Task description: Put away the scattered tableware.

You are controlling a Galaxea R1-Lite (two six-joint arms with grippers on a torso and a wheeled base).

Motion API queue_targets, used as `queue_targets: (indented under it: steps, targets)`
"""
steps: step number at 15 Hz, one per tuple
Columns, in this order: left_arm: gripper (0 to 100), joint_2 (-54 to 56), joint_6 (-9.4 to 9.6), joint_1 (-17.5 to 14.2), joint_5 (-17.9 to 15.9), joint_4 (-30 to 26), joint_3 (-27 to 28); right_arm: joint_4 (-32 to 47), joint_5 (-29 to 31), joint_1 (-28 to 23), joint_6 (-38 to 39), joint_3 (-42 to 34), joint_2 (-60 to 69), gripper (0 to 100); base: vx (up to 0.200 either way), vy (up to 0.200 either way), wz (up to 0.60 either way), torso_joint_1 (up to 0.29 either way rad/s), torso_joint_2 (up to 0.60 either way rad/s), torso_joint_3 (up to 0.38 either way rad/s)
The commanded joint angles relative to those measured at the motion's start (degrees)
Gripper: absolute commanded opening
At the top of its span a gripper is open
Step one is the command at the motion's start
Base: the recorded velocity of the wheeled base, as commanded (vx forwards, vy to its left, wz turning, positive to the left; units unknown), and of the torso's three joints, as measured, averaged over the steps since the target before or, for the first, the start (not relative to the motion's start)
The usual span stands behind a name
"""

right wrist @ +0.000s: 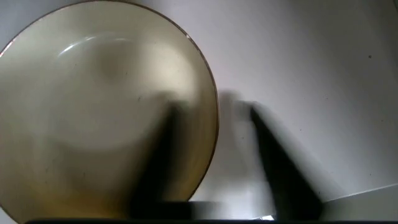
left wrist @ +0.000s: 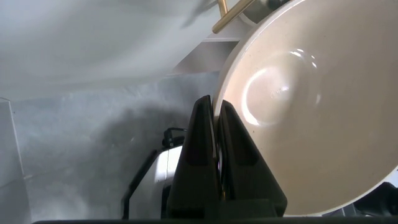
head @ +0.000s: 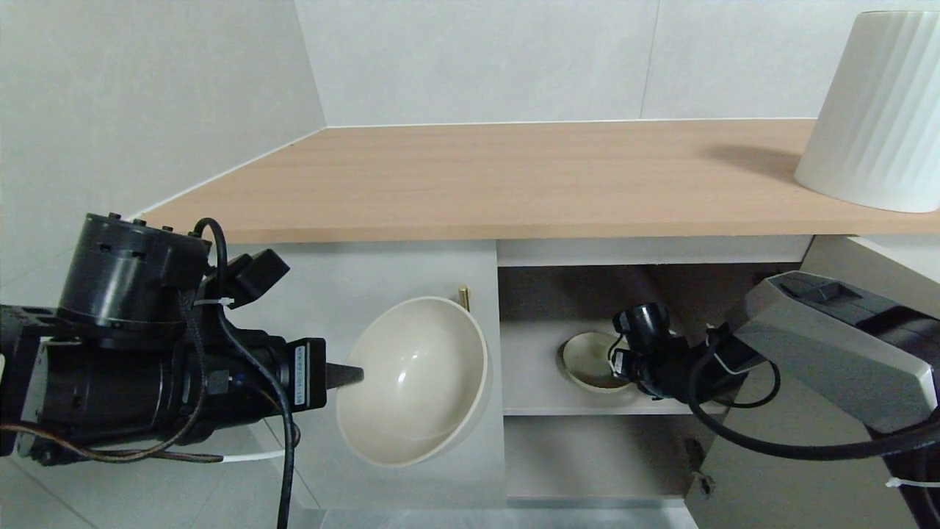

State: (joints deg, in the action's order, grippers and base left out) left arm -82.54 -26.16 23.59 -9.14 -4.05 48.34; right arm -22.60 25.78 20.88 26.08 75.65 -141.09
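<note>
A large cream bowl (head: 418, 382) is clenched at the rim by the left gripper (head: 351, 375); a smaller cream dish (right wrist: 93, 112) is straddled by the released right gripper (right wrist: 216, 109).

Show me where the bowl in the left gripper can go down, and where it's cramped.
Widest: the countertop, from the left wall to the white ribbed container. On the cabinet shelf, a bare strip lies between the closed door and the small bowl. Crowded: the shelf's right side, where the right gripper straddles that bowl's rim.
</note>
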Motion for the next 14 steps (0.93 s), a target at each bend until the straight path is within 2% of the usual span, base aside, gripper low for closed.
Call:
queue_targets:
  steps: [1, 2, 4, 5, 6, 8, 11, 13, 14]
  targets:
    - [0, -0.9, -0.03, 0.1, 0.1, 0.0, -0.3, 0.0, 0.0, 0.0, 0.0, -0.2, 1.0, 100, 0.0, 0.0, 0.0, 0.0, 0.0, 0.0]
    - [0, -1.2, -0.03, 0.5, 0.7, 0.0, -0.3, 0.0, -0.1, 0.0, 0.0, -0.6, 1.5, 100, 0.0, 0.0, 0.0, 0.0, 0.0, 0.0]
    - [0, -3.3, -0.12, 2.1, 4.7, 0.1, -0.6, 0.2, -0.5, 0.4, -0.1, -2.8, 3.5, 100, 0.0, 0.0, 0.0, 0.0, 0.0, 0.0]
    - [0, -5.5, -0.12, 3.9, 8.4, 0.3, -1.6, 0.3, -1.6, 1.3, -0.7, -5.6, 5.8, 100, 0.0, 0.0, 0.0, 0.0, 0.0, 0.0]
    - [0, -6.8, -0.12, 5.2, 10.7, 0.4, -1.8, 0.7, -3.6, 2.1, -0.7, -6.9, 7.8, 100, 0.0, 0.0, 0.0, 0.0, 0.0, 0.0]
    - [0, -10.6, -0.29, 8.8, 15.5, 0.3, -3.0, 0.9, -11.5, 5.0, -1.2, -13.1, 14.7, 100, 0.0, 0.0, 0.0, 0.0, 0.0, 0.0]
    - [0, -15.7, -0.65, 12.2, 18.3, 0.4, -4.7, 0.9, -19.0, 9.4, -6.2, -21.0, 23.3, 100, 0.0, 0.0, 0.0, 0.0, 0.0, 0.0]
    - [0, -17.5, -1.17, 12.8, 19.0, 0.4, -4.7, 0.9, -20.5, 10.7, -6.9, -22.8, 25.5, 100, 0.0, 0.0, 0.0, 0.0, 0.0, 0.0]
    - [0, -20.2, -3.11, 14.6, 19.9, 0.4, -4.7, 1.0, -21.2, 13.0, -7.6, -24.7, 28.4, 100, 0.0, 0.0, 0.0, 0.0, 0.0, 0.0]
